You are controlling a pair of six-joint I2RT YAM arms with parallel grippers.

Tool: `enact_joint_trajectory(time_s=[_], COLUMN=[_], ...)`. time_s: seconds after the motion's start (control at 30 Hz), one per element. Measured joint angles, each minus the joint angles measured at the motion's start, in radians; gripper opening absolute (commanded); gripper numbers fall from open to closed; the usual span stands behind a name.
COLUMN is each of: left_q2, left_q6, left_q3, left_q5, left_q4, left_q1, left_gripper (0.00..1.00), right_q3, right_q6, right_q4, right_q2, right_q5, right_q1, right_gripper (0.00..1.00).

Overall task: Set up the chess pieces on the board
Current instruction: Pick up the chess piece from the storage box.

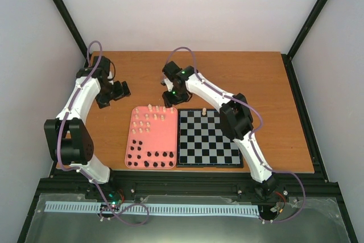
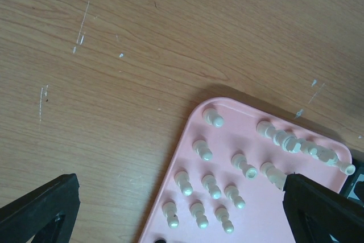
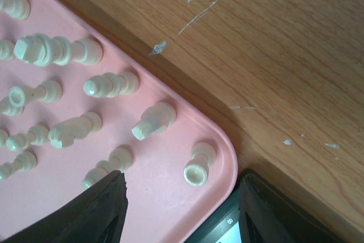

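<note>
The black and grey chessboard (image 1: pixel 207 138) lies at the table's front middle, with one cream piece (image 1: pixel 203 110) on its far edge. Beside it, on the left, a pink tray (image 1: pixel 166 138) holds several cream pieces (image 1: pixel 149 119) at the back and black pieces (image 1: pixel 152 158) at the front. My right gripper (image 3: pixel 182 197) is open above the tray's far right corner, over a cream rook (image 3: pixel 199 164). It shows in the top view (image 1: pixel 173 96) too. My left gripper (image 2: pixel 182 209) is open and empty above bare table, to the left of and behind the tray's far left corner (image 1: pixel 116 91).
The wooden table (image 1: pixel 256 78) stretches behind and right of the board. The board's corner (image 3: pixel 227 226) peeks out under the right fingers. A black frame rail (image 1: pixel 187 183) runs along the table's near edge.
</note>
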Motion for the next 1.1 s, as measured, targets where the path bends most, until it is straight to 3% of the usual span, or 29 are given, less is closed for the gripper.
enact_joint_trajectory(time_s=[0.37, 0.97, 1.1], left_q2=[-0.003, -0.003, -0.003], left_q6=[0.0, 0.0, 0.0], left_q3=[-0.006, -0.014, -0.016], left_q5=[0.005, 0.015, 0.02], left_q4=[0.001, 0.007, 0.008], left_q1=[0.0, 0.0, 0.0], left_gripper=[1.0, 1.0, 1.0], right_q3=[0.009, 0.009, 0.009], right_q6=[0.016, 0.015, 0.015], right_q4=[0.008, 0.0, -0.005], right_q2=[0.044, 0.071, 0.081], right_q5=[0.031, 0.031, 0.032], right_q1=[0.005, 0.021, 0.024], right_gripper=[0.43, 0.38, 0.32])
